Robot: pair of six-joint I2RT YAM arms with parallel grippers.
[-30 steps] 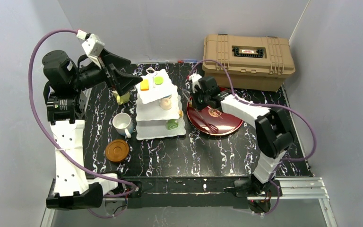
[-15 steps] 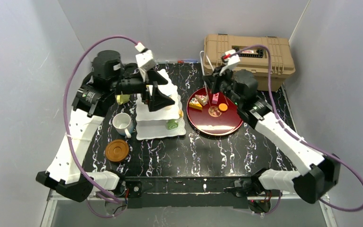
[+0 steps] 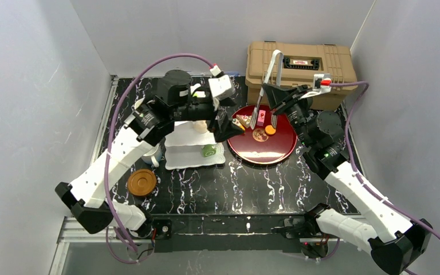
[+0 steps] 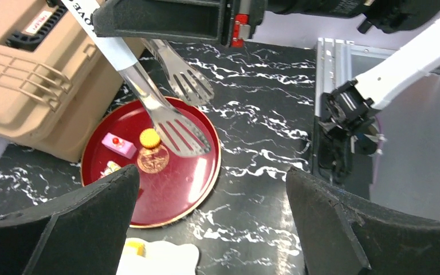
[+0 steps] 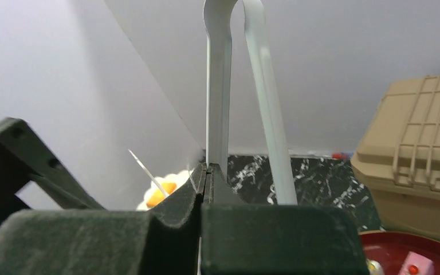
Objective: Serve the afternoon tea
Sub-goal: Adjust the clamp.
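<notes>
**Tongs over the tray, left hand open beside them**

Your right gripper is shut tight on the tongs. One arm of the tongs runs into the seam between the fingers, and the other seems to pass outside them. Held high on the handle like this, the slotted tips hang high over the red tray. The tips stand apart and carry nothing. The lower tip hovers well above the orange round and the tray's brown emblem, with the pink cake just beside them. The long reach probably lets you work among small pastries without crowding them with the arm.

Your left gripper is spread wide and empty at the tray's left edge, reaching across from over the stand. It may be there to take a pastry or to steady the tray; I cannot tell which.

The stand sits just left of the tray with a green pastry on its bottom tier. The left arm covers its upper tiers. A coaster lies bare at front left, well apart. The tan case stands behind the tray.
</notes>
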